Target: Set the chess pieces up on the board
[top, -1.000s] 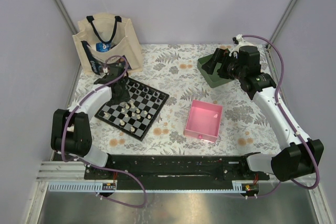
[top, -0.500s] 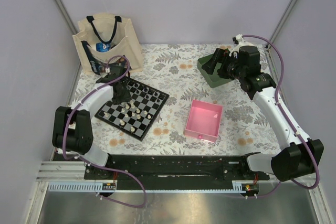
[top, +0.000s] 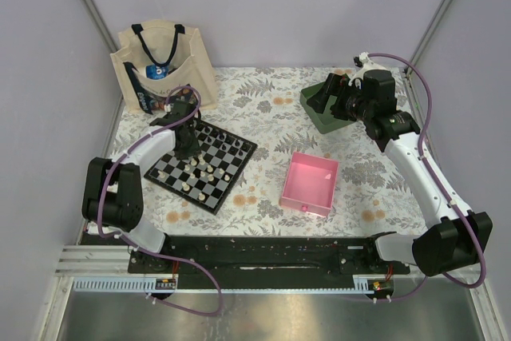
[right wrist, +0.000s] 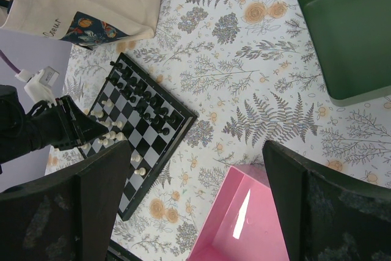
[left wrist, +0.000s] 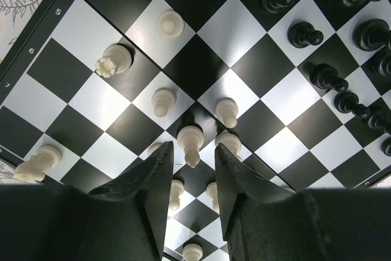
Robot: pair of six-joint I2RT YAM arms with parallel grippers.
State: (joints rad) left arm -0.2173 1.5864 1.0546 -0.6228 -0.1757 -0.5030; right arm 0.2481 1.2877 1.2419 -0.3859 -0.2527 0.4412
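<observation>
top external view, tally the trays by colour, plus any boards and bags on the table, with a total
pink square tray: 1
green square tray: 1
black-and-white checkered chessboard: 1
cream fabric tote bag: 1
total: 4

Board: black-and-white checkered squares, thin black border with white coordinate numerals.

Cream-white chess pieces: uniform cream-white. Black chess pieces: glossy black.

Table: white cover printed with grey fern leaves and orange flowers.

Pink tray: plain pink. Green tray: plain dark green.

Tote bag: beige fabric, black handles, navy floral print on the outside.

Left end effector and right end effector: black fingers.

Left arm and right arm: white links, black joints. Cables: purple.

Enclosure walls: pale lavender.
</observation>
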